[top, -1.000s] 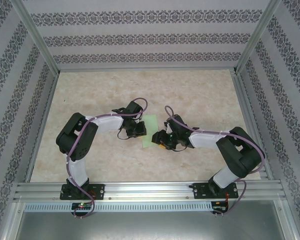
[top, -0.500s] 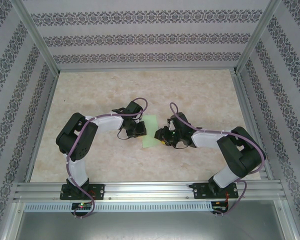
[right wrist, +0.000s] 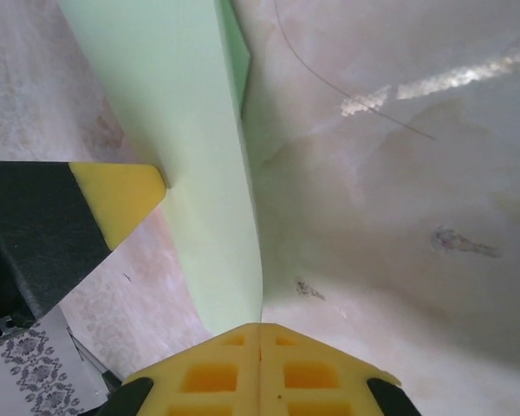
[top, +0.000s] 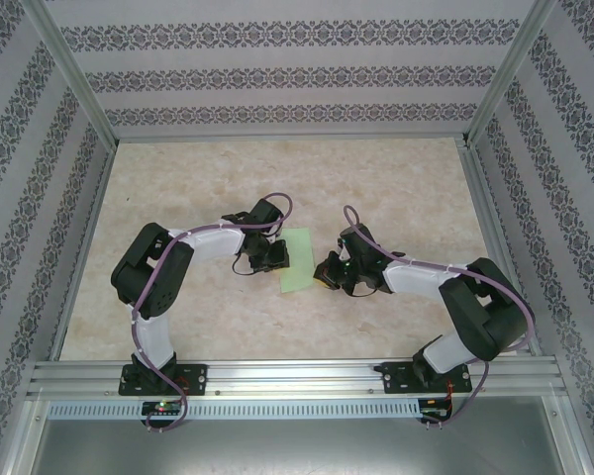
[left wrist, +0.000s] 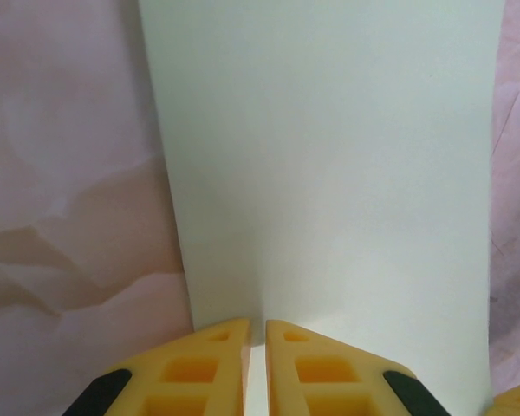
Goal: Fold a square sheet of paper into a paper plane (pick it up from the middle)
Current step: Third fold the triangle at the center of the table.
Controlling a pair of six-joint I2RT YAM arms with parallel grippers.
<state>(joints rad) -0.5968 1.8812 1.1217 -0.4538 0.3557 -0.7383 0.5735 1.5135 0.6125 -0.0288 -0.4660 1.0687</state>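
Observation:
The square sheet of paper (top: 297,262), pale mint green, lies mid-table between both grippers. My left gripper (top: 280,257) rests its tips on the paper's left part. In the left wrist view the paper (left wrist: 329,173) lies flat and plain, and the left gripper (left wrist: 256,334) is all but shut, with a thin slit and nothing gripped. My right gripper (right wrist: 260,328) is shut on the paper's (right wrist: 191,156) right edge, which curls up off the table. A left finger (right wrist: 121,195) presses on the paper's far side. In the top view the right gripper (top: 323,274) sits at the paper's right edge.
The marble-patterned table (top: 396,188) is bordered by aluminium rails (top: 297,374) at the near edge and patterned walls on three sides. Both arms bend inward toward the middle. A thin scratch and small dark marks show on the table (right wrist: 459,243).
The right arm has shifted a little to the right, its gripper staying at the paper's right edge. The left arm and the paper look unmoved.

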